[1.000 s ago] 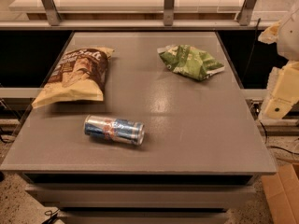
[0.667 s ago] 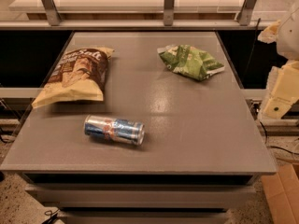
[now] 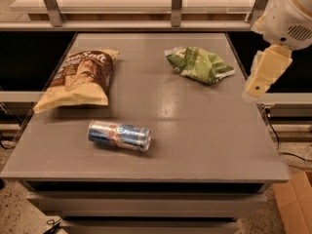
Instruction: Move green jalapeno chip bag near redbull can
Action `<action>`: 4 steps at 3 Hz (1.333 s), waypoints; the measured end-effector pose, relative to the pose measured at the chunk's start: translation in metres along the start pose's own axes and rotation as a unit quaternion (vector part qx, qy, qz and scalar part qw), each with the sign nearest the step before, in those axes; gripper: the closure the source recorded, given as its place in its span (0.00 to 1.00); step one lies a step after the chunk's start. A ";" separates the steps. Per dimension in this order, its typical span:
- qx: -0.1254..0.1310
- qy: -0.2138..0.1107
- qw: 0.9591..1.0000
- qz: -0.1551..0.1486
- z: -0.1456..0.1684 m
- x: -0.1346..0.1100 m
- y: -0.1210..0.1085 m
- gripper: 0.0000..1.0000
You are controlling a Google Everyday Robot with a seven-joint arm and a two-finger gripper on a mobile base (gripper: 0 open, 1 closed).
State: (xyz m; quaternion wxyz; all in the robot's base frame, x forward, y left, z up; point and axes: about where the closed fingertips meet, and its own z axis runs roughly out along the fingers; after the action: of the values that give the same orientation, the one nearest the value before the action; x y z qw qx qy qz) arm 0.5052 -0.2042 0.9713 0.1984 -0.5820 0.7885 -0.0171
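Note:
The green jalapeno chip bag (image 3: 199, 64) lies crumpled on the grey table (image 3: 195, 130) at the back right. The redbull can (image 3: 119, 135) lies on its side at the front left, well apart from the green bag. My gripper (image 3: 263, 74) shows as a cream-coloured part hanging from the white arm (image 3: 287, 18) at the table's right edge, just right of the green bag and above the table top. It holds nothing that I can see.
A larger brown-and-tan chip bag (image 3: 80, 77) lies at the back left of the table. A metal rail frame (image 3: 176, 4) runs behind the table. A cardboard box (image 3: 295, 204) sits on the floor at the lower right.
The arm and gripper have moved left and a little up, closer to the green bag. The bags and the can have not moved.

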 end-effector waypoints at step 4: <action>-0.022 -0.094 0.990 0.103 0.127 -0.058 -0.094 0.00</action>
State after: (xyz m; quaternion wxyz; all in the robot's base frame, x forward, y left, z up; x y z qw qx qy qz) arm 0.6470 -0.1546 0.8955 0.2598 -0.5011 0.8220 0.0757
